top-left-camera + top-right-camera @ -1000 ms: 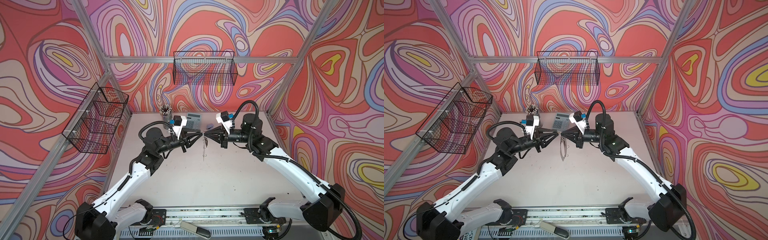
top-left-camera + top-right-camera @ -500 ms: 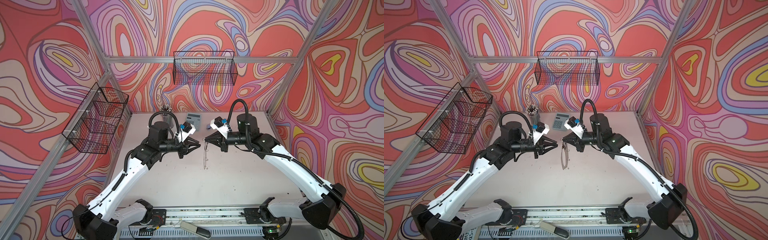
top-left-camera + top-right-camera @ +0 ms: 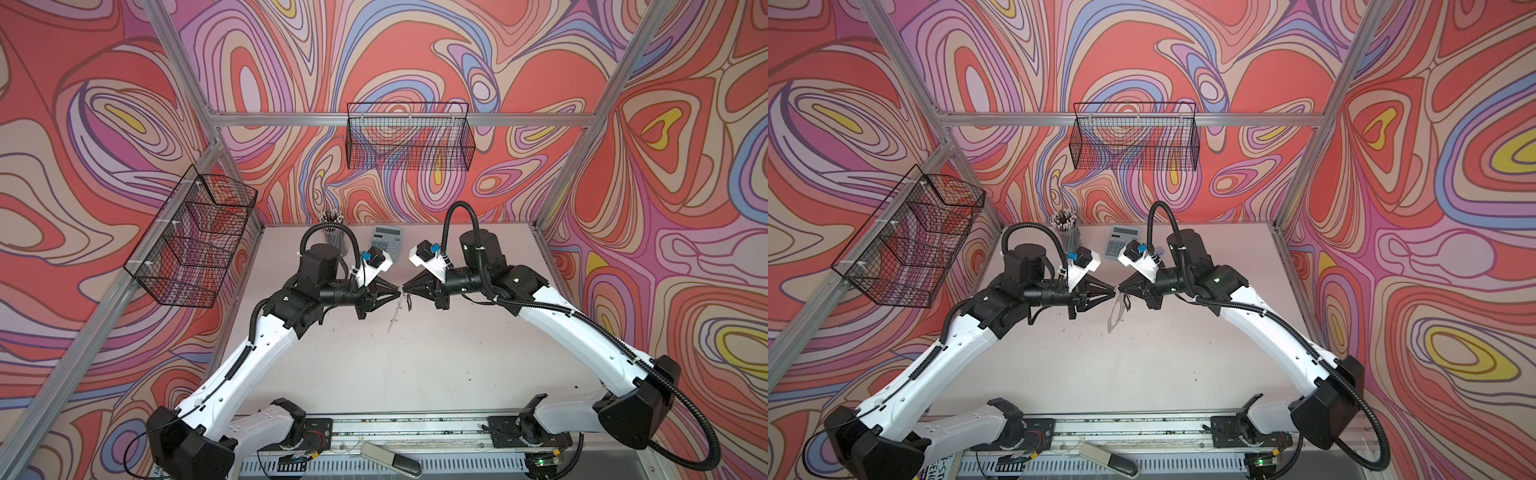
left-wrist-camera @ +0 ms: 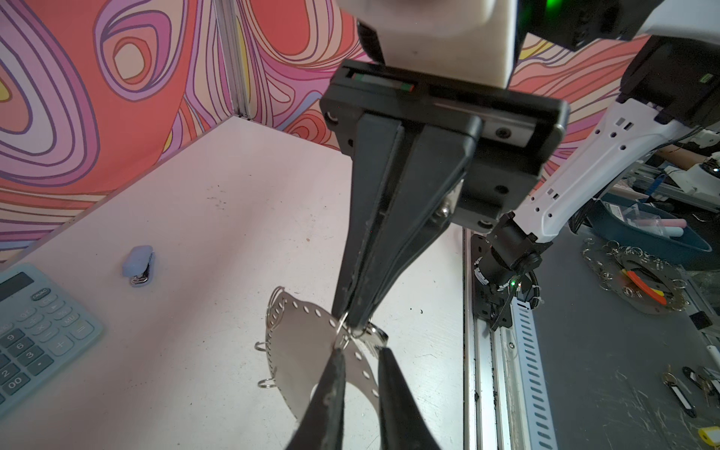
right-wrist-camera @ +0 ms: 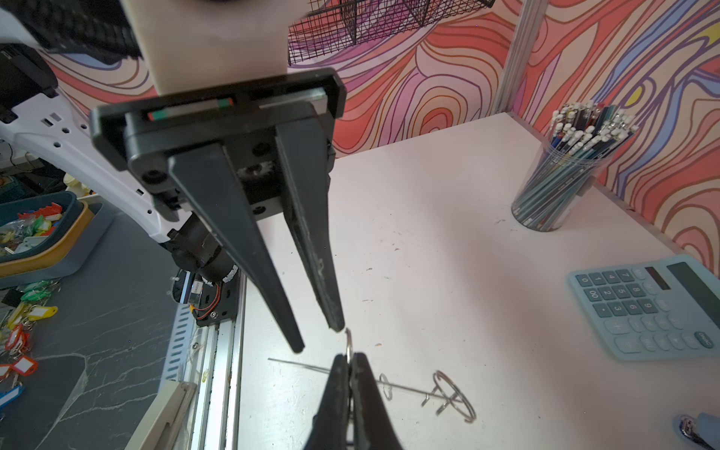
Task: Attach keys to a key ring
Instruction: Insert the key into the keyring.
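The key ring (image 4: 300,350) is partly hidden behind the left hand (image 4: 360,350).

matt metal key ring (image 4: 300,350), shiny wire loops (image 4: 266,383).

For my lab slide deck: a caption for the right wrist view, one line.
Right gripper pinches a wire loop on the edge-on key ring; left gripper opposite, jaws apart.

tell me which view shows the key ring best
The left wrist view: the key ring faces the camera, showing its dotted rim and wire loops, pinched by the right gripper. The right wrist view shows it edge-on, a thin line with loops. In both top views it is only a thin hanging sliver.
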`<state>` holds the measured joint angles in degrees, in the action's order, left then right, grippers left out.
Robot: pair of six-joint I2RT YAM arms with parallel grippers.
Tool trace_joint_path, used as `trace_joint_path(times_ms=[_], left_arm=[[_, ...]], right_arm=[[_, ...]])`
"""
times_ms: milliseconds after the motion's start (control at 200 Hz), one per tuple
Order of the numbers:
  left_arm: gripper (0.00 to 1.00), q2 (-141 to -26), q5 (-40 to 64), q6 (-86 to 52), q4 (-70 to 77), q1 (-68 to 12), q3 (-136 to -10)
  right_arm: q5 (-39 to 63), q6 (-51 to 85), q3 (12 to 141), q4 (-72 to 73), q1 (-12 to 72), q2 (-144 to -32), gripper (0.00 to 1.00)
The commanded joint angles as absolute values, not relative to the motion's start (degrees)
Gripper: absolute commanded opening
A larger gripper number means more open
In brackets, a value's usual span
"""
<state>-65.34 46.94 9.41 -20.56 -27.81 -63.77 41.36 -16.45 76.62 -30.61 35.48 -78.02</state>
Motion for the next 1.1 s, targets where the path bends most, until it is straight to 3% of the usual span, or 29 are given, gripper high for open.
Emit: trace_joint_path(times_ms=[0, 260, 501, 836, 921, 1097], left_arm=[[0.19, -64.9, 45.8, 10.3, -20.2, -27.9, -64.8], [0.19, -66.0, 49.4, 9.8, -19.9, -27.8, -65.3], [0.0, -66.7, 50.1, 11.2, -22.0, -27.8, -66.3], [0.0, -66.4, 49.4, 9.7, -19.4, -27.8, -65.6], [0.0, -64.1, 47.8, 7.3, -12.6, -27.8, -62.4], [0.0, -60.5, 46.0, 1.7, -0.3, -27.8, -56.7]], right_arm=[[42.5, -18.0, 77.2, -31.0, 36.0, -77.0, 0.0], [43.2, -17.7, 77.5, -30.6, 37.2, -77.4, 0.0], [43.3, -17.5, 77.9, -30.2, 37.3, -77.2, 0.0], [41.6, -16.1, 76.1, -27.7, 37.3, -75.3, 0.0], [38.9, -14.4, 73.8, -24.5, 37.2, -73.3, 0.21], [39.4, -8.9, 67.4, -15.7, 34.7, -68.4, 0.25]])
